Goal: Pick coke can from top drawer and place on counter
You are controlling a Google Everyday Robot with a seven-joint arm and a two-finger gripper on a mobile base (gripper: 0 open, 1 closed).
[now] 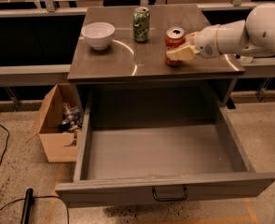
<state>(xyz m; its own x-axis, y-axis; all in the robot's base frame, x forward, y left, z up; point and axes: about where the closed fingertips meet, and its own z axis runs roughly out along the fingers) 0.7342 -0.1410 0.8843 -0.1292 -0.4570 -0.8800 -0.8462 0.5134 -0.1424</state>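
Observation:
The red coke can (174, 40) with a silver top stands upright on the glossy grey-brown counter (127, 59), right of the middle. My gripper (179, 53) reaches in from the right on a white arm and is opening around the coke can's lower half. The can's base looks level with the counter surface. The top drawer (158, 153) is pulled fully open below, with a bare grey floor and a dark handle (169, 194) on its front.
A green patterned can (140, 24) stands at the back middle of the counter. A white bowl (98, 34) sits at the back left. An open cardboard box (58, 122) with clutter stands on the floor left of the drawer. A black cable (2, 139) lies at far left.

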